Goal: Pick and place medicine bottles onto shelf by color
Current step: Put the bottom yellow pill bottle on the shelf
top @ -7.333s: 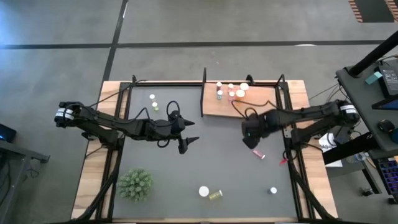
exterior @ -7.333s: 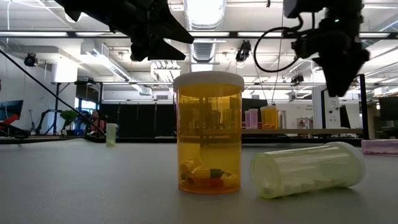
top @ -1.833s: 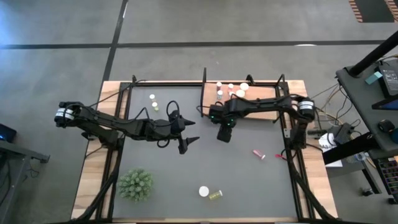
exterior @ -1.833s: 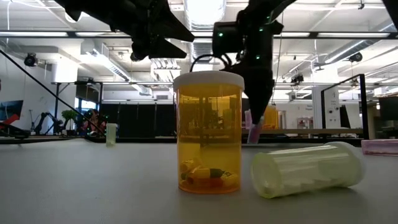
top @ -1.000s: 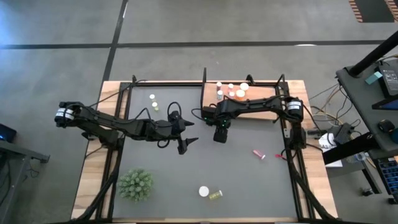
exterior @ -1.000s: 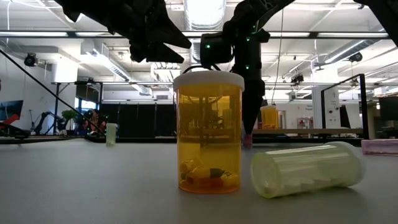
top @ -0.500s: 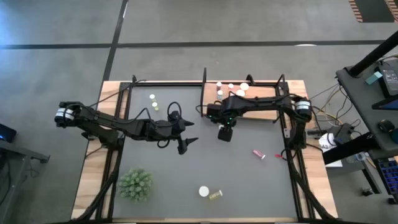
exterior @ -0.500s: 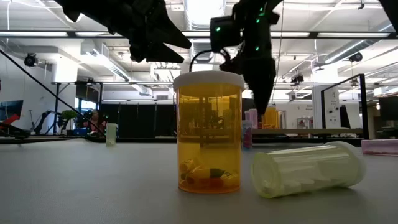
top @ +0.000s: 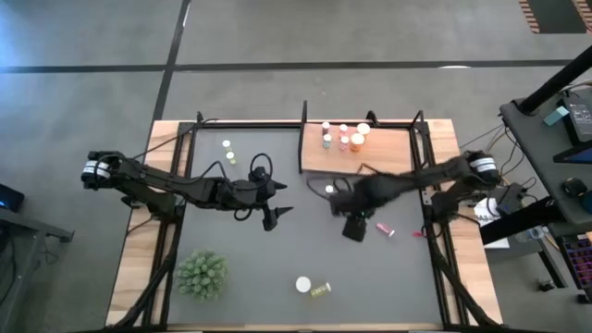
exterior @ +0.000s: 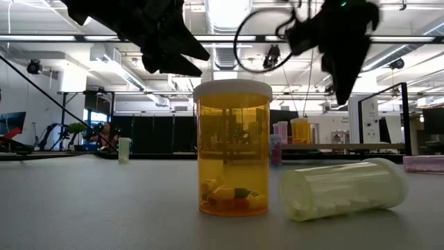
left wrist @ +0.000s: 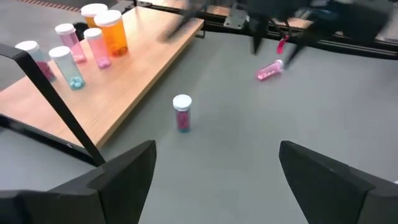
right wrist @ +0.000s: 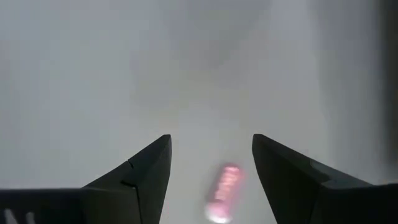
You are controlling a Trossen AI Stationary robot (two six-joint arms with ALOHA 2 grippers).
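My right gripper (top: pixel 356 227) is open and empty above the mat, beside a pink bottle (top: pixel 384 228) that lies on its side; the right wrist view shows that bottle (right wrist: pixel 224 191) just past the fingers. Another pink bottle (left wrist: pixel 181 112) stands upright on the mat near the shelf's near edge. The wooden shelf (top: pixel 393 153) at the far right carries several upright bottles (top: pixel 343 137). My left gripper (top: pixel 277 215) waits open and empty over the mat's middle. An orange bottle (top: pixel 303 285) stands by a lying yellow-green one (top: pixel 320 289) at the near edge.
Two yellow-green bottles (top: pixel 228 153) stand at the mat's far left. A spiky green plant (top: pixel 202 275) sits at the near left. Black metal posts (top: pixel 303 139) edge the shelf and frame the mat. A small red item (top: pixel 418 233) lies by the right rail.
My right gripper has let go of a pink bottle, which now stands upright on the mat near the shelf. The gripper has then risen and gone fast toward the near right, to the lying pink bottle.
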